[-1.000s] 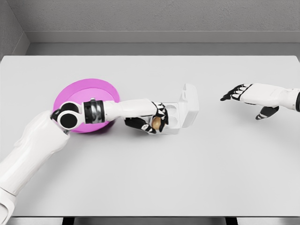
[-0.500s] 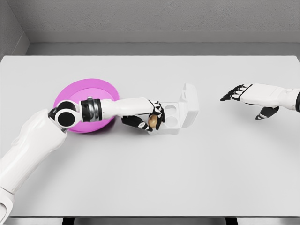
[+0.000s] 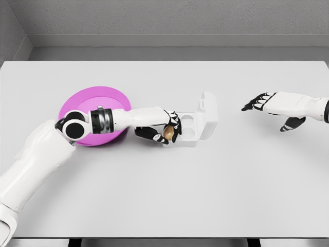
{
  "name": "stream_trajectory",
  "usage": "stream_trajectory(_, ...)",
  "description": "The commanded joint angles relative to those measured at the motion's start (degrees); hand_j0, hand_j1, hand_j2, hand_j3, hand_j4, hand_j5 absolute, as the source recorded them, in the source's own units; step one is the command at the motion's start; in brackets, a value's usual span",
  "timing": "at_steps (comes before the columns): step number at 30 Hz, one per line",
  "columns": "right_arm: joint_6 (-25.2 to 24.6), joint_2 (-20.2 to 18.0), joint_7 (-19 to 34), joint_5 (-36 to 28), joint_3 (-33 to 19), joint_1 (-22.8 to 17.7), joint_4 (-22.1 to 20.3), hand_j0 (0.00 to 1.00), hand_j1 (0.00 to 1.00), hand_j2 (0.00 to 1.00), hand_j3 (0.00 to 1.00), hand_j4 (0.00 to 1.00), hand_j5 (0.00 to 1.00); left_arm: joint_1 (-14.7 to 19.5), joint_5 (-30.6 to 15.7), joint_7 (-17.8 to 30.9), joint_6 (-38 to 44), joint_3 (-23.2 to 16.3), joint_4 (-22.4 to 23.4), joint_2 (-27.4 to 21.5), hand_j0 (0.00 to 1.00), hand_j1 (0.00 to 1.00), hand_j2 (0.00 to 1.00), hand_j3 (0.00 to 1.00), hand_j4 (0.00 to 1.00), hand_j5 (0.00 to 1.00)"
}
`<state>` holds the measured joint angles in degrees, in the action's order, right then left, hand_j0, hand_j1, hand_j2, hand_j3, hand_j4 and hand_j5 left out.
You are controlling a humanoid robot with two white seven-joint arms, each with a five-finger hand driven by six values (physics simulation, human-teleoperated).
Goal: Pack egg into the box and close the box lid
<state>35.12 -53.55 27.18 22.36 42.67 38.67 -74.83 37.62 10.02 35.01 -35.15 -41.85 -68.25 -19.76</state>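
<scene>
Left hand (image 3: 163, 132) grips the small brown egg (image 3: 168, 133) at the open white plastic box's (image 3: 198, 123) nine-o'clock edge; next, lower it into a cup.

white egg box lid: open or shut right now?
Open. The white egg box's lid stands up at the right side, leaving the round cups of the white egg box exposed.

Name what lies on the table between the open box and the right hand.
Nothing: in the head view, bare table separates the box from the right hand.
</scene>
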Motion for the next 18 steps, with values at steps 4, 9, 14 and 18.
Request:
stream_trajectory(4, -0.1, -0.1, 0.0, -0.3, 0.0, 0.0, -0.1, 1.0, 1.0, 1.0, 1.0, 1.0, 1.0, 0.8, -0.4, 0.0, 0.2, 0.3, 0.0, 0.3, 0.31, 0.31, 0.31, 0.31, 0.31, 0.31)
stream_trajectory(9, -0.1, -0.1, 0.0, -0.3, 0.0, 0.0, -0.1, 1.0, 1.0, 1.0, 1.0, 1.0, 1.0, 2.0, -0.4, 0.0, 0.2, 0.3, 0.0, 0.7, 0.31, 0.31, 0.31, 0.31, 0.31, 0.31)
stream_trajectory(14, -0.1, -0.1, 0.0, -0.3, 0.0, 0.0, 0.0, 1.0, 1.0, 1.0, 1.0, 1.0, 1.0, 3.6, -0.4, 0.0, 0.2, 1.2, -0.2, 1.1, 0.31, 0.31, 0.31, 0.31, 0.31, 0.31)
stream_trajectory(18, -0.1, -0.1, 0.0, -0.3, 0.0, 0.0, 0.0, 1.0, 1.0, 1.0, 1.0, 1.0, 1.0, 4.0, -0.3, 0.0, 0.2, 0.6, 0.0, 2.0, 0.31, 0.31, 0.31, 0.31, 0.31, 0.31)
